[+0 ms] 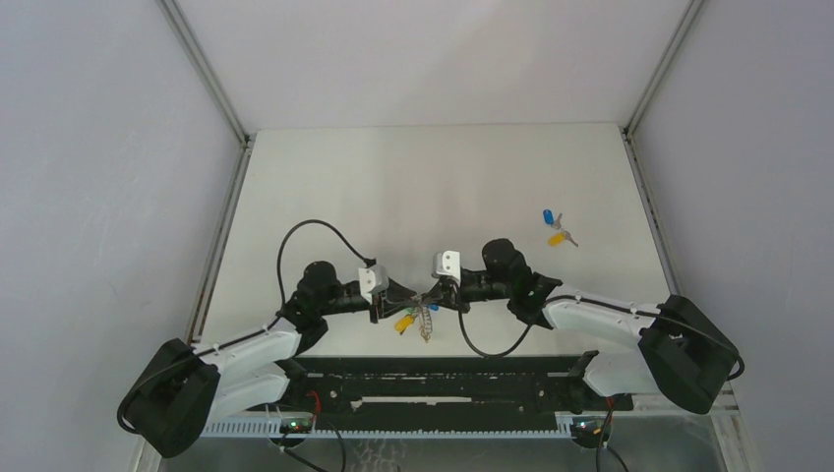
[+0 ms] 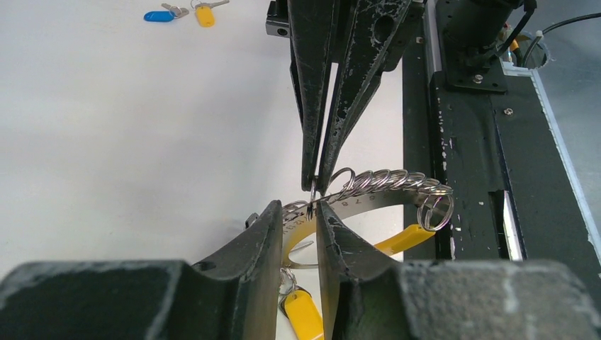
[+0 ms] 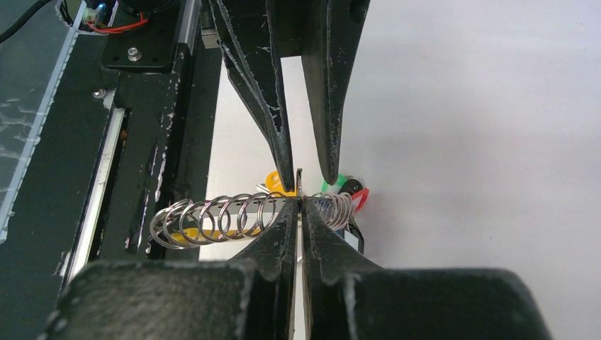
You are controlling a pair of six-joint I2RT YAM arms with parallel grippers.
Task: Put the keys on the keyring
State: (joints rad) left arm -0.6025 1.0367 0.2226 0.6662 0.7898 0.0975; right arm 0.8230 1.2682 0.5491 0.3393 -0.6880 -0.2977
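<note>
Both arms meet low over the near edge of the surface (image 1: pixel 393 187), tips facing each other, with the keyring (image 2: pixel 368 185) between them.

Right jaws: pressed together, pinching the thin wire of the keyring at its edge. The chain of small loops runs off sideways from that pinch, and the capped bunch (image 2: pixel 305 315) hangs under it.

Left jaws: slightly spread, straddling the same ring from the opposite side. The right wrist view shows a gap on each side of the metal, so they are not clamping it.

The blue key (image 1: pixel 548 216) and yellow key (image 1: pixel 558 238) lie flat on the surface, close together, far from the jaws, beyond them and off to the right. Each cap sits to the left of its blade. The exact lie of the blades is too small to read.

Relation that matters: the pair lies on the right arm's (image 1: pixel 590 315) side, well apart from the ring. The right arm is the nearer one, but it is the one carrying the ring. The left arm (image 1: pixel 246 349) is free but farther away, and the right arm stands between it and the pair.

Judgement: no key of the pair is threaded yet. Either the left arm reaches across, or the ring changes jaws so that the right arm can fetch. The risk is the ring dropping during a swap.
</note>
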